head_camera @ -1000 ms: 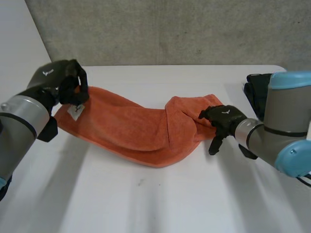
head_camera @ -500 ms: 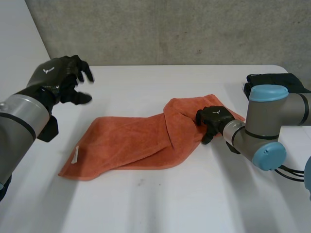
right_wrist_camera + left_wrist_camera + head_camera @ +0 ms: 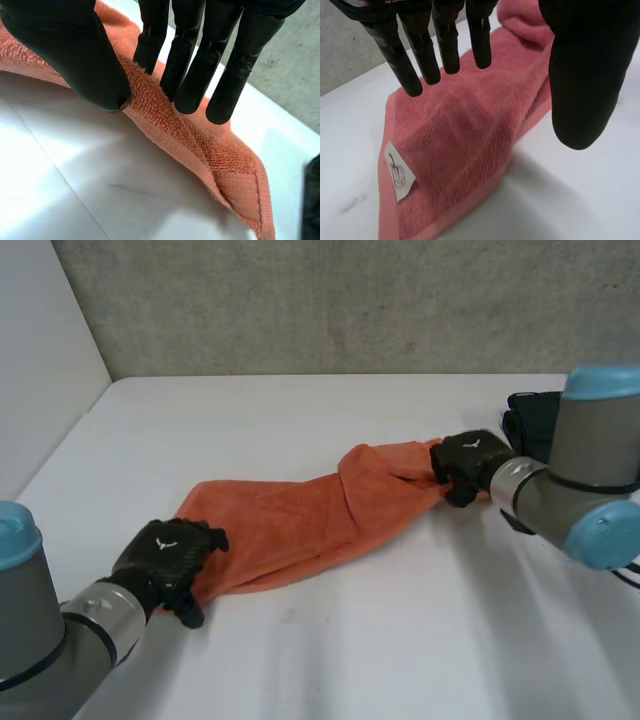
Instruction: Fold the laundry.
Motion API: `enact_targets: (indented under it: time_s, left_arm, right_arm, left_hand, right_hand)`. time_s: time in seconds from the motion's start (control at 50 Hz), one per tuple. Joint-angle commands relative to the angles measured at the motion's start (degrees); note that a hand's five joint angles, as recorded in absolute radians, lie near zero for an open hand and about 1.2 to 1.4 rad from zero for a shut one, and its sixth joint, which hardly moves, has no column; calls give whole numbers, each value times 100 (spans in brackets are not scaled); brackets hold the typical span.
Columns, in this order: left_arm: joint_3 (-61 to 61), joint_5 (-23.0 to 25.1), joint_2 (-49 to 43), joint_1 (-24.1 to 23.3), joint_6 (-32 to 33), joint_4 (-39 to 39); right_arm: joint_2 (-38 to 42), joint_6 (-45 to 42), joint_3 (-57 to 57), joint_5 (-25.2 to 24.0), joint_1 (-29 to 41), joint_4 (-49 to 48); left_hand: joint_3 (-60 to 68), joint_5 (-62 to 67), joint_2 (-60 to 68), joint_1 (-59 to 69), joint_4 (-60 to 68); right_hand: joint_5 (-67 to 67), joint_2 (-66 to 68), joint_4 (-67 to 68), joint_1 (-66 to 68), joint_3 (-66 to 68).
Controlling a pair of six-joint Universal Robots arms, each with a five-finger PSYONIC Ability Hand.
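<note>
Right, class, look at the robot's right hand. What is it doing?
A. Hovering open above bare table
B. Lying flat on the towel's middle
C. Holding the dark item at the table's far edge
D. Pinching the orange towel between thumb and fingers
D: in the right wrist view the right hand presses a ridge of the orange towel between its thumb and fingers, at one end of the towel.

Nubby terry towel (image 3: 300, 525) (smooth matt table (image 3: 400, 640))

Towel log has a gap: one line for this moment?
towel: bunched | left hand: open, at label corner | right hand: pinching opposite edge
</note>
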Motion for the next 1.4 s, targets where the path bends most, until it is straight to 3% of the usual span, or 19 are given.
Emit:
enact_targets:
  time_s: [0.02, 0.22, 0.48, 0.64, 0.7, 0.78, 0.94, 1.04, 1.16, 1.28, 1.4]
  left_arm:
    - [-122, -11, -162, 119, 27, 527]
    - [124, -55, -874, 102, 132, 835]
    - [292, -73, -1261, 137, 809, 976]
    - [362, -82, -1401, 155, 818, 1090]
    - [423, -143, -1446, 155, 827, 1108]
    - [511, -336, -1367, 137, 818, 1090]
    - [722, -530, 205, 181, 748, 1029]
    - [994, -513, 1329, 216, 573, 1029]
    - [1197, -477, 1692, 216, 317, 915]
    - [1232, -477, 914, 155, 326, 905]
    - [1837, -530, -556, 172, 326, 879]
  right_arm:
    - [-841, -227, 542, -18, -28, 282]
    - [-1508, -227, 1262, -254, -55, 282]
    - [-1773, -235, 1509, -334, -63, 282]
    - [-1870, -235, 1606, -334, -72, 282]
    - [-1940, -244, 1650, -334, -72, 282]
    - [-2089, -349, 1685, -325, -72, 361]
    - [-2809, -1447, 1422, -246, -239, 1064]
    - [-3232, -1694, 965, -211, -336, 1301]
    - [-3355, -1694, 613, -202, -336, 1407]
    - [-3119, -1703, 683, -211, -336, 1618]
    - [-1871, -1546, 481, -202, -274, 1846]
  left_hand:
    - [942, 889, 936, 976, 932]
    - [1144, 1091, 1138, 1178, 1135]
    - [1530, 1477, 1524, 1564, 1521]
    - [3361, 3308, 3355, 3395, 3352]
    - [5476, 5424, 5471, 5510, 5467]
    - [5532, 5480, 5527, 5566, 5523]
    - [5532, 5480, 5527, 5566, 5523]
    - [5532, 5480, 5527, 5566, 5523]
    - [5532, 5480, 5527, 5566, 5523]
    - [5532, 5480, 5527, 5566, 5523]
    - [5532, 5480, 5527, 5566, 5523]
  right_hand:
    - [1405, 1344, 1196, 2362, 1234]
    - [1405, 1344, 1196, 2362, 1234]
    - [1405, 1344, 1196, 2362, 1234]
    - [1405, 1344, 1196, 2362, 1234]
    - [1405, 1344, 1196, 2362, 1234]
    - [1405, 1344, 1196, 2362, 1234]
    - [1405, 1344, 1196, 2362, 1234]
    - [1405, 1344, 1196, 2362, 1234]
    - [1405, 1344, 1196, 2362, 1234]
    - [1405, 1344, 1196, 2362, 1234]
    - [1405, 1344, 1196, 2362, 1234]
